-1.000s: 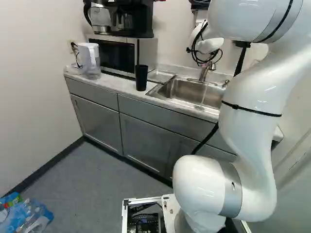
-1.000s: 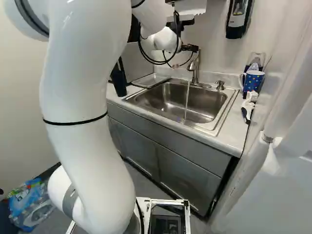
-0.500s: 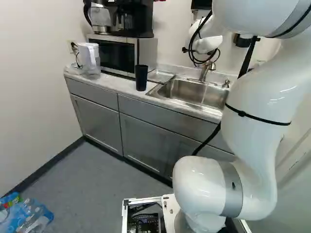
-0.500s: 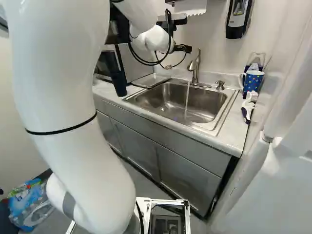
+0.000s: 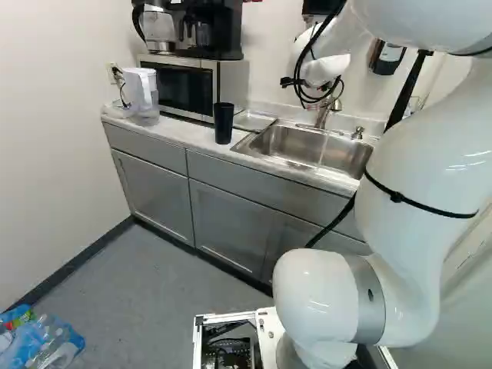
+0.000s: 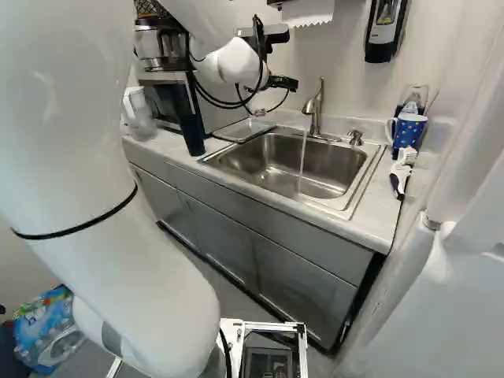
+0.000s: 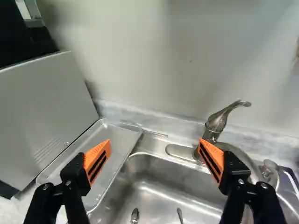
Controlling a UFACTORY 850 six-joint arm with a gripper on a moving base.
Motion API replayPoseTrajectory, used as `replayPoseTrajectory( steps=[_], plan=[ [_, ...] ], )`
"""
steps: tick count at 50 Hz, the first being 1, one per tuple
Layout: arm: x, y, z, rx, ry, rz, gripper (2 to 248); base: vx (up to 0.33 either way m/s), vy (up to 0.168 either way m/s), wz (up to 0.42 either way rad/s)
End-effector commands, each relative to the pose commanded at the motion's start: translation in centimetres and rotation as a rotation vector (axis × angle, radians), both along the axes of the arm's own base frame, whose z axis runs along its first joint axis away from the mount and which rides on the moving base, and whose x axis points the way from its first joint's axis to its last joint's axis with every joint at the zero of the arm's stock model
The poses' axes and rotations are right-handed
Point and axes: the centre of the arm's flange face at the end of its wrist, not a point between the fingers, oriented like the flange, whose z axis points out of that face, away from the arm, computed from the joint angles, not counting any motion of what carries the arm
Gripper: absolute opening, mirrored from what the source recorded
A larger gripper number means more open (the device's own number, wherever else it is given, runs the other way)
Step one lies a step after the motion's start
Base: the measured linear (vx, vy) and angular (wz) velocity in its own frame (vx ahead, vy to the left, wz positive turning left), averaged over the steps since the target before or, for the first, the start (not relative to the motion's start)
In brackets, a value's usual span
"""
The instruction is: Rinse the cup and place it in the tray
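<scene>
Glossy white arm, grey joint band, skinny black strap, plus messy black cables left of the faucet in the right base view. Fingers are black with black-striped orange pads.

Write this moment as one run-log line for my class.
gripper: open, empty | black cup: upright on counter, not in tray | faucet: water running into sink

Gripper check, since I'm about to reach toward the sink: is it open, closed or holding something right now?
Gripper: open, fingers wide apart, holding nothing.
</scene>
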Motion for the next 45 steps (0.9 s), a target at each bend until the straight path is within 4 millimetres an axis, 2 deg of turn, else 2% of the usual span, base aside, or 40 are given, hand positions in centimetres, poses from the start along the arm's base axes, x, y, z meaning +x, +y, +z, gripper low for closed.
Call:
replayPoseTrajectory(
  steps=[16, 45],
  plan=[
    [-2.5, 1.2, -0.8, 0.021, 0.090, 0.012, 247, 0.000, 0.000, 0.000],
    [-7.3, 1.8, -2.4, 0.065, 0.275, 0.002, 247, 0.000, 0.000, 0.000]
  ],
)
